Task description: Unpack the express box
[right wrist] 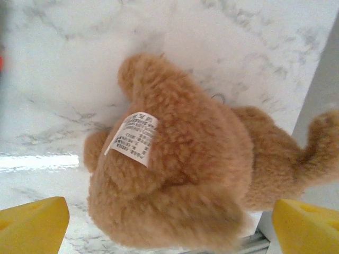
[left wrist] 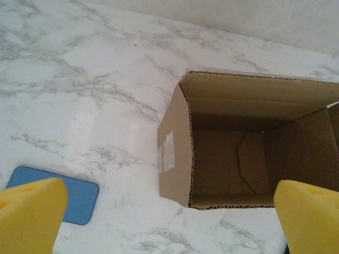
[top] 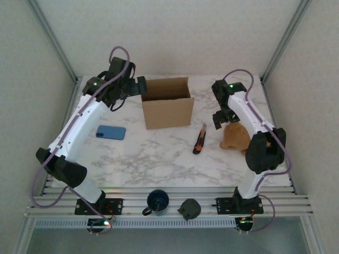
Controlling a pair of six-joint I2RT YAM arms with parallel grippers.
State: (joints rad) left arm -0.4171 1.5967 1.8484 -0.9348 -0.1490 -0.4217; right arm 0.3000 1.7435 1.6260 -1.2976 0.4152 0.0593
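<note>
The express box [top: 168,108] stands open at the back middle of the marble table, a plain brown carton. Looking down from the left wrist, the express box [left wrist: 233,159] has a bare cardboard bottom with nothing seen inside. My left gripper [top: 136,85] hovers at the box's left top edge, open, its yellow pads [left wrist: 29,214] far apart with nothing between them. A brown plush toy [top: 235,137] lies at the right. My right gripper [top: 219,120] hangs just above it, open. In the right wrist view the plush toy [right wrist: 180,169] shows a white label, and the pads [right wrist: 34,225] stand clear of it.
A blue phone [top: 110,132] lies left of the box. An orange and black utility knife [top: 199,139] lies between box and toy. A dark cup [top: 158,201] and a black round object [top: 189,209] sit on the front rail. The table's right edge [right wrist: 318,106] is beside the toy.
</note>
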